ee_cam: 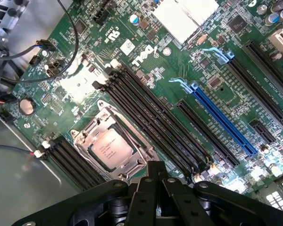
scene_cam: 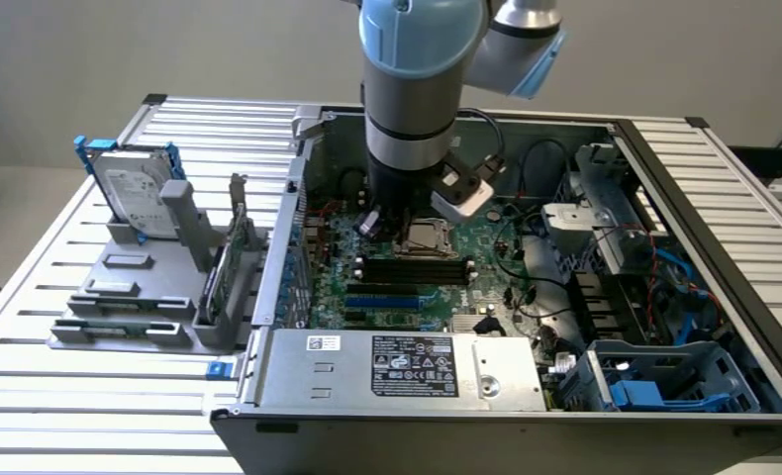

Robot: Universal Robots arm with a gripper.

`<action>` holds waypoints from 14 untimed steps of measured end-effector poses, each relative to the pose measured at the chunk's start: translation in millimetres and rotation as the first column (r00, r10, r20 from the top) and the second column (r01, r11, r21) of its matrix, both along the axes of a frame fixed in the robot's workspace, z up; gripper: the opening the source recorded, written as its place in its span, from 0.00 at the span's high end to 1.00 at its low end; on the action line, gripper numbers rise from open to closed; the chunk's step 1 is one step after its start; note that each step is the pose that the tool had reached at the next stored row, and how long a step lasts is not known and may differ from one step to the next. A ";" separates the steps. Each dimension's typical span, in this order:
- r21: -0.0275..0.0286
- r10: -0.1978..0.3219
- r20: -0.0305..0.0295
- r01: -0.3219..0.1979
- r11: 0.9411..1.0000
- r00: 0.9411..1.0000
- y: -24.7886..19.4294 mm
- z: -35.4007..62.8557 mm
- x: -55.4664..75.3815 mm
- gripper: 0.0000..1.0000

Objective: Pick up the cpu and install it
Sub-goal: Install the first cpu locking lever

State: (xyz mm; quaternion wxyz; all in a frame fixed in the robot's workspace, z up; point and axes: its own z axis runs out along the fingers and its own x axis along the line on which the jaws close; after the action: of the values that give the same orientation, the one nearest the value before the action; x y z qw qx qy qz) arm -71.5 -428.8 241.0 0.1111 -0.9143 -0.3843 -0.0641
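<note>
The cpu (ee_cam: 111, 147), a small square chip with a dull silver top, lies flat inside the metal-framed socket (ee_cam: 87, 136) of the green motherboard (ee_cam: 179, 75). My gripper (ee_cam: 155, 167) hangs just above the board beside the socket, its black fingers pressed together with nothing between them. It is apart from the cpu. In the exterior view my arm (scene_cam: 418, 89) reaches straight down into the open computer case, and the socket (scene_cam: 427, 236) with the silver chip in it sits right beside the wrist's lower end.
Black memory slots (ee_cam: 151, 122) and a blue card slot (ee_cam: 221, 117) run next to the socket. Loose black cables (ee_cam: 61, 47) cross the board's corner. A power supply (scene_cam: 405, 364) lines the case's front. A blue-framed hard drive (scene_cam: 138, 193) stands in a grey rack outside the case.
</note>
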 end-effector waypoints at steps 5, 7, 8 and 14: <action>0.000 -0.001 -0.003 0.001 1.000 1.000 0.2 -7.7 -1.5 0.89; 0.000 -0.001 -0.006 0.001 1.000 1.000 0.2 -9.4 -3.0 0.89; 0.000 -0.001 -0.007 0.001 1.000 1.000 0.3 -10.2 -3.8 0.89; 0.000 -0.001 -0.010 0.001 1.000 1.000 2.2 -15.8 -8.1 0.89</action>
State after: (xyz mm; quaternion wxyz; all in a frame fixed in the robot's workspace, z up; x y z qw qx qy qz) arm -79.6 -426.6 225.2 0.1129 -0.9148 -0.3833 -0.0596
